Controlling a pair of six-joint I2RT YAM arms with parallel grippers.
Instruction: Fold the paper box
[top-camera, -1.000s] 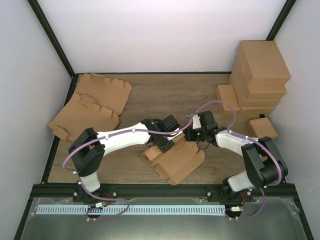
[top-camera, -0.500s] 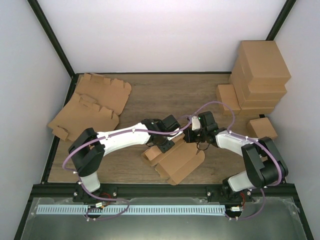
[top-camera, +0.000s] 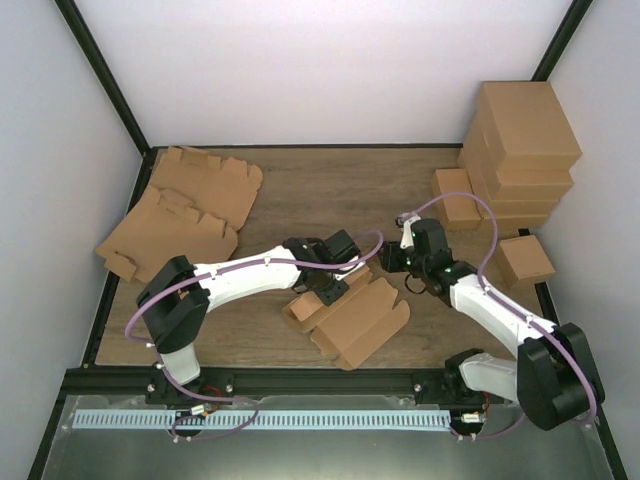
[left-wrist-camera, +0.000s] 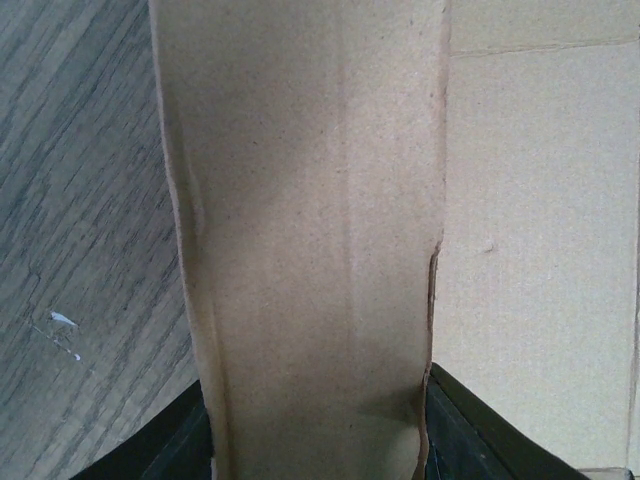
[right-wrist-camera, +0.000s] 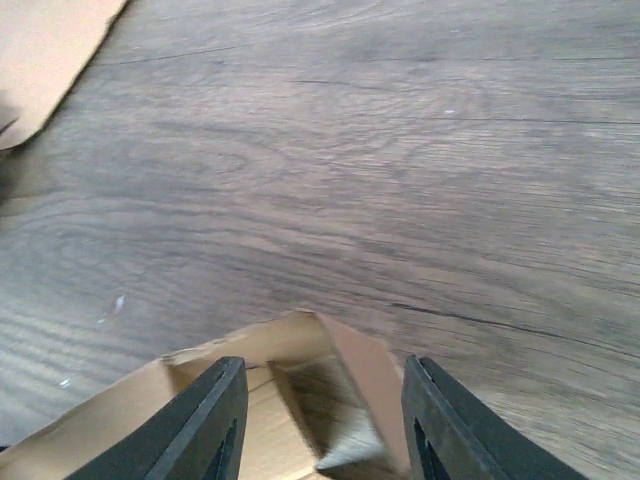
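Note:
The paper box (top-camera: 352, 318) is a brown, partly folded die-cut piece lying at the table's near middle. My left gripper (top-camera: 334, 286) rests on its left part. In the left wrist view an upright cardboard panel (left-wrist-camera: 310, 230) fills the whole gap between the two black fingers (left-wrist-camera: 185, 445), face toward the camera; the jaws stand wide apart at its edges. My right gripper (top-camera: 392, 262) is open and empty, just off the box's far right corner. In the right wrist view that raised corner (right-wrist-camera: 335, 375) shows low between the spread fingers (right-wrist-camera: 215, 420).
Flat cardboard blanks (top-camera: 190, 205) lie at the back left. A stack of folded brown boxes (top-camera: 522, 140) stands at the back right, with smaller boxes beside it (top-camera: 455, 195) and nearer (top-camera: 525, 258). Bare wooden tabletop (right-wrist-camera: 400, 150) lies beyond the right gripper.
My right gripper has drawn back from the box's far right flap, toward the right and away from it; its arm has swung out to the right. The left arm and box hold still.

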